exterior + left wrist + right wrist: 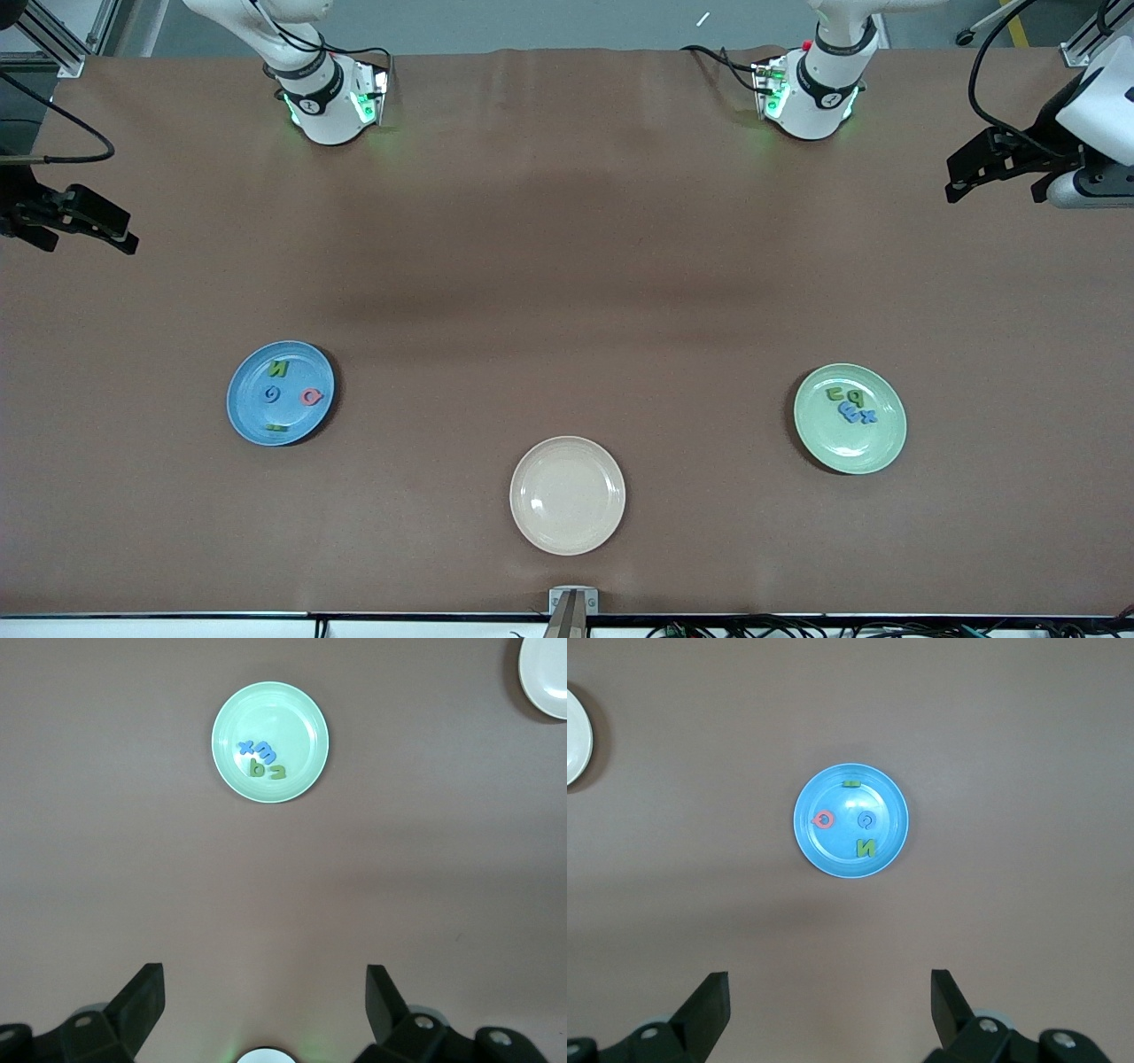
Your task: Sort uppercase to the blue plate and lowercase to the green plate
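Note:
The blue plate [250, 400] [833, 855] holds the uppercase letters: green N [279, 369], blue G [272, 393], pinkish-red Q [310, 397] and a green I-like bar by its rim. The green plate [850, 450] [283, 713] holds the lowercase letters in a tight cluster: a green n shape [834, 394], a green p shape [854, 398], a blue E-like letter [850, 413] and a blue x [869, 418]. My left gripper [952, 180] [266, 979] hangs open and empty over the table's left-arm end. My right gripper [124, 232] [830, 983] hangs open and empty over the right-arm end.
A cream plate [567, 494] with nothing on it sits between the two coloured plates, nearer the front camera. Its edge shows in both wrist views [545, 678] [574, 735]. The robot bases [328, 106] [811, 97] stand along the table's back edge.

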You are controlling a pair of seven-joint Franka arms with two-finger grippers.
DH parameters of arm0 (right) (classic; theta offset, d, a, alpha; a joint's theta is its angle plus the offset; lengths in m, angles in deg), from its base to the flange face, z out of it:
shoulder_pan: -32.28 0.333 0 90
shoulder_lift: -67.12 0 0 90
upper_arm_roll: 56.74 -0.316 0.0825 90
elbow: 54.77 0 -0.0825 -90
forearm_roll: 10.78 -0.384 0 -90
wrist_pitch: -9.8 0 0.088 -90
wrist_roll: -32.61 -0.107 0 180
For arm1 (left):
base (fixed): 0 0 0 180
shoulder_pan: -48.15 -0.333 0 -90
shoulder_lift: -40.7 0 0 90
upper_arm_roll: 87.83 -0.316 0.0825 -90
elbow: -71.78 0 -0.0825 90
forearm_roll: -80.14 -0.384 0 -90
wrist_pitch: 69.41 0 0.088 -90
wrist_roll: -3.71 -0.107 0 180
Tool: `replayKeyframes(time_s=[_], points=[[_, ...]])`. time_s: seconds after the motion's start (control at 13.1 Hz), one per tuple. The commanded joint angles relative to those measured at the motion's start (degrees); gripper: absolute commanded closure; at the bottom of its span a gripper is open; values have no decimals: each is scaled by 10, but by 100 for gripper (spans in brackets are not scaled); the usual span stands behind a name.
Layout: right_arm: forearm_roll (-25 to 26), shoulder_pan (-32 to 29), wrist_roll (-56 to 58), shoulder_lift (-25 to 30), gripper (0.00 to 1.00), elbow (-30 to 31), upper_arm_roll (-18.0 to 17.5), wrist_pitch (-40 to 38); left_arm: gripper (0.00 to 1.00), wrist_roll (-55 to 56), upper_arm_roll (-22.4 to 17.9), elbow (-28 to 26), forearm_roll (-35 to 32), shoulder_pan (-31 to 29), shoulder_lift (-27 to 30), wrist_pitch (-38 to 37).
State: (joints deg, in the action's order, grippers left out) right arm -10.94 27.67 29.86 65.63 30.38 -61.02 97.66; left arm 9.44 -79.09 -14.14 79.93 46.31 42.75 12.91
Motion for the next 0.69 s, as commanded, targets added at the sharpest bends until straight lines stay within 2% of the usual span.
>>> replayKeyframes(time_s=[0.0, 0.61], points=[[1, 0, -1, 4, 0, -2, -2, -6, 0, 0, 0, -11, 2, -2, 14, 5], [1, -1, -1, 4, 0, 0, -1, 5, 0, -1, 1, -2, -8, 3, 1, 4]])
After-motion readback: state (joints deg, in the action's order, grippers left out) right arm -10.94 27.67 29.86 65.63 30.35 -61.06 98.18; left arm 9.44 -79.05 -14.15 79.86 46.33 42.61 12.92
